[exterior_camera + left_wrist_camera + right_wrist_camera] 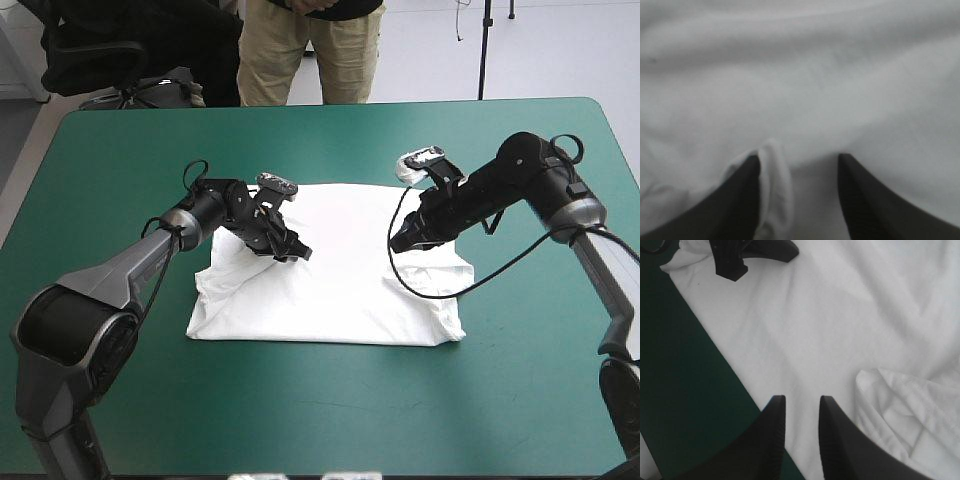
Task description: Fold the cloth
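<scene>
The white T-shirt [340,285] lies spread flat in the middle of the table, with rumpled layers turned in at its left and right sides. My left gripper [290,250] is low over the shirt's left part, about midway between the near and far edges. In its own view the left gripper [799,161] is open, a small ridge of the T-shirt [815,75] lying against one finger [742,200]. My right gripper [400,240] hovers over the right part. The right gripper [800,400] is narrowly open over flat T-shirt [830,330], beside a folded layer [905,415]. The left gripper [752,255] shows farther off.
The teal-green cover [320,420] shows on every side of the shirt, widest at the left and right. In the right wrist view the teal-green cover [685,390] borders the shirt's edge just beside my fingers.
</scene>
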`<state>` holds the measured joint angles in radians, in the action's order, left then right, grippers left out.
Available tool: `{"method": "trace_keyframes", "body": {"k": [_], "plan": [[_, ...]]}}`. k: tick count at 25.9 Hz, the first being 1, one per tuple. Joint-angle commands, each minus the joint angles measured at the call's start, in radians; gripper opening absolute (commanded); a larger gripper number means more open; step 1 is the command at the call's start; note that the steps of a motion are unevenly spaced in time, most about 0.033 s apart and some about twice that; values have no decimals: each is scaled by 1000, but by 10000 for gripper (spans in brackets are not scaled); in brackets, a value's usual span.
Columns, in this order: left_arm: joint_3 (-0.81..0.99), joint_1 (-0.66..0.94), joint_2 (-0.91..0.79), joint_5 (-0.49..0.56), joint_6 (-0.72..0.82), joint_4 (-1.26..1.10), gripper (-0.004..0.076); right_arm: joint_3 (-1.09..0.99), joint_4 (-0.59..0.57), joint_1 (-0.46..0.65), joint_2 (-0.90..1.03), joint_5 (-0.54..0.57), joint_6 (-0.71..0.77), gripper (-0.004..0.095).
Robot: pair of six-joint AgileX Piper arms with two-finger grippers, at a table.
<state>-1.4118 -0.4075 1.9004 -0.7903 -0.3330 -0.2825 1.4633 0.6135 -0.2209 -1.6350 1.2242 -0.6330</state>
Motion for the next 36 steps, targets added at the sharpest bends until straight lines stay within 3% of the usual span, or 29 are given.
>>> {"method": "trace_keyframes", "body": {"k": [1,2,4,8,10,14,18,29,33,36], "plan": [[-78,10,-162,-95,60,104,443,31,39,22,92,15,2,229],[-95,10,-201,-128,75,140,442,31,35,28,105,24,10,229],[-100,10,-348,-222,133,277,442,3,-104,29,194,24,96,229],[17,14,-492,-303,257,431,442,-121,-219,29,323,22,172,229],[166,38,-577,-272,311,432,442,-249,-203,29,416,-13,188,229],[442,51,-690,-161,384,397,442,-491,-180,29,575,-194,228,229],[552,51,-698,-70,424,360,442,-590,-180,29,619,-277,235,229],[636,51,-512,80,454,343,435,-644,-182,29,613,-280,235,229],[636,51,-428,93,463,352,388,-644,-182,29,613,-280,235,229],[636,51,-391,49,463,346,308,-644,-187,29,613,-280,235,229]]}}
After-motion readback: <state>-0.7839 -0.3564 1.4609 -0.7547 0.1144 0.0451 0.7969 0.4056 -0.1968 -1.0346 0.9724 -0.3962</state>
